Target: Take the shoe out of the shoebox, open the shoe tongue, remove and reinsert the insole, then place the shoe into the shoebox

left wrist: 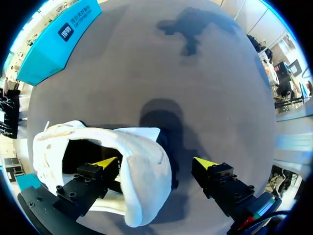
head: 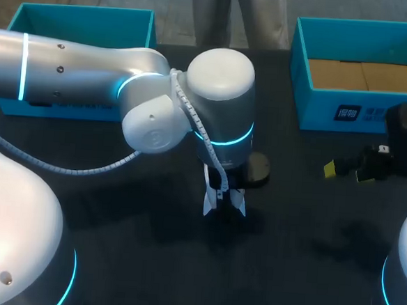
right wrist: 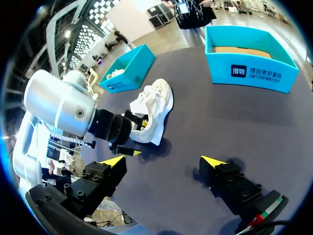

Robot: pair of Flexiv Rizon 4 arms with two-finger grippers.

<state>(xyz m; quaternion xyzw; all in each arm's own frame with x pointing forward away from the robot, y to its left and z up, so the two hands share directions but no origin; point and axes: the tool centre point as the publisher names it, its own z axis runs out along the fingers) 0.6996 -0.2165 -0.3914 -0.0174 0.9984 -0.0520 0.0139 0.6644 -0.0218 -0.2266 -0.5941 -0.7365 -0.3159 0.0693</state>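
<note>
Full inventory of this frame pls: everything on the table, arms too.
shoe: 1, white, mid-table
left shoebox: 1, teal, far left
right shoebox: 1, teal, far right
cardboard: brown, inside right shoebox
table: 1, dark
left arm: 1, silver-white, over mid-table
left claw: 1, open, one finger inside the shoe's opening, other outside
right claw: 1, open, empty, above bare table at right

Head view is dim: dark table (head: 146,267), w/ cyan light rings glowing on the left arm (head: 76,74). Left wrist view is brighter, w/ soft shadows on the table ahead of the white shoe (left wrist: 142,166). Right wrist view: overhead light, small shadow beside the shoe.
</note>
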